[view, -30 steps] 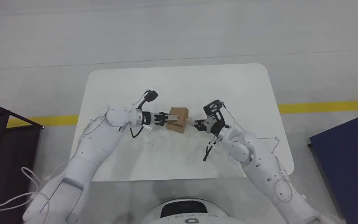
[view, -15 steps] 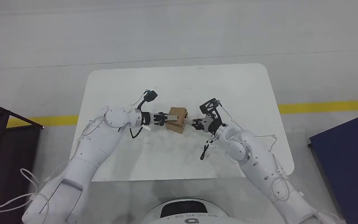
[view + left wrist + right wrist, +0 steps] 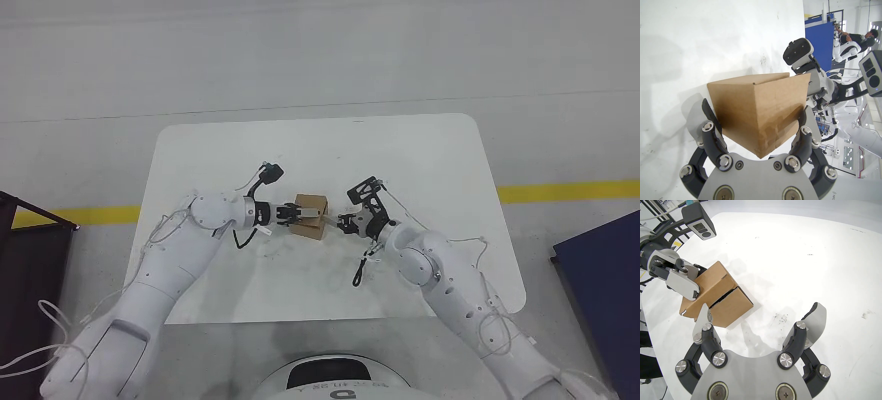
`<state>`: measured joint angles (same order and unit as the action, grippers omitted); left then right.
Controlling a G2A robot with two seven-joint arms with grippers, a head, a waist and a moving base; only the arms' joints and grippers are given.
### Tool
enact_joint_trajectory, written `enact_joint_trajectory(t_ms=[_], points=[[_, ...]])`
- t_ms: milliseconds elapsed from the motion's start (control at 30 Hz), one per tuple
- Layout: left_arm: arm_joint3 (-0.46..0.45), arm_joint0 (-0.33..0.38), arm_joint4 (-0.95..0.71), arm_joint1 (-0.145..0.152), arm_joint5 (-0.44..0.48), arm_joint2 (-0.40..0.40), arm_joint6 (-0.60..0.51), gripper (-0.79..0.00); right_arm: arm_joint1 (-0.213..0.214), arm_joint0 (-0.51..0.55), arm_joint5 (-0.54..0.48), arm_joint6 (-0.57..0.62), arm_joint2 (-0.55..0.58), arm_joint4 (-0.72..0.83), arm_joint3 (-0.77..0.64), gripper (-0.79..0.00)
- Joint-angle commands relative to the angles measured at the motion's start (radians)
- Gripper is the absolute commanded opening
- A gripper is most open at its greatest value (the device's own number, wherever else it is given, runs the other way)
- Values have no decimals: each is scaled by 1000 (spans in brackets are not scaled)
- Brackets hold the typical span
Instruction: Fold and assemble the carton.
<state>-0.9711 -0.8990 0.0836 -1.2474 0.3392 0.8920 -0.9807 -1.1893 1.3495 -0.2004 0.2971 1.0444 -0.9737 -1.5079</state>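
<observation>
A small brown carton (image 3: pixel 311 215) lies near the middle of the white table (image 3: pixel 420 160). My left gripper (image 3: pixel 291 213) is shut on it from the left, its pads (image 3: pixel 709 110) pressed on two adjoining sides of the carton (image 3: pixel 757 106). The end of the carton (image 3: pixel 728 298) that faces the right arm has its flaps folded in, with a dark gap between them. My right gripper (image 3: pixel 344 222) stands open at that end. One of its fingertips (image 3: pixel 704 310) is at the carton's face, the other off to the side over bare table.
The table's rounded front edge runs close below both arms. A dark cart (image 3: pixel 20 262) stands on the floor to the left and a blue panel (image 3: pixel 612 280) to the right. Bare table lies behind the carton.
My right gripper has moved left, up to the carton's end. The carton has shifted slightly left and turned a little.
</observation>
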Motion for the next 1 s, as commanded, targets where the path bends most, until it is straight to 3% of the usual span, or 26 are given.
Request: enact_joint_trajectory(t_ms=[0,633,967], points=[[4,1,-1,0,0,0,1,0,-1,-1,3,2,0,1,2,0],[39,19,-11,-7,17,-14,-2,0,-17,-36,9,38,-34,-2,30,0],[73,34,-15,-14,22,-29,-4,0,-13,-20,20,26,7,7,21,0]])
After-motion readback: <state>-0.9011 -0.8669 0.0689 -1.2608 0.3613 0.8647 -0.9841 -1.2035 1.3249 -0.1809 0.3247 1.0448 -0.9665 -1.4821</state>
